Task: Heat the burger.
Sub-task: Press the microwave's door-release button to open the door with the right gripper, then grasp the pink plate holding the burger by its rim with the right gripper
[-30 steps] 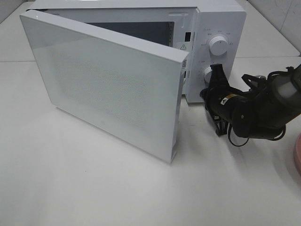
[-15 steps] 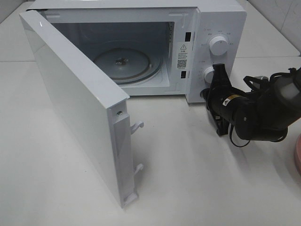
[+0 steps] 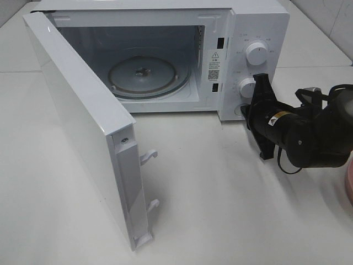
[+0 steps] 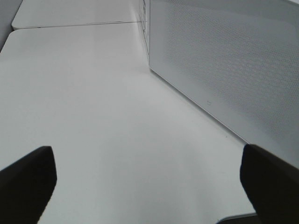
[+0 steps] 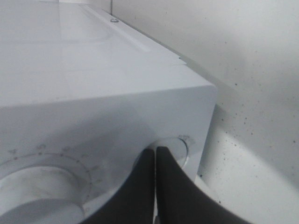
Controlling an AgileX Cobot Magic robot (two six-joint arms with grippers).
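1. Exterior high: a white microwave (image 3: 259,22) stands on a white table (image 3: 237,221). The warning sticker (image 3: 214,65) beside the cavity has print too small to read. The door (image 3: 83,121) stands wider than a second ago, when it hid the glass turntable (image 3: 146,77). The right gripper (image 3: 260,83), pressed together, sits by the lower dial (image 3: 247,86). A pink plate (image 3: 349,185) peeks in at the right edge. The burger shows in no view.
2. Left wrist: the left gripper (image 4: 147,154) is spread wide over bare table, beside the door's dotted face.
3. Right wrist: the closed fingers (image 5: 145,186) meet a round button (image 5: 181,142). The dial's markings are unreadable.

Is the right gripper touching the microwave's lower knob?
Apart. The right wrist view shows bare panel between the right gripper and the lower knob.
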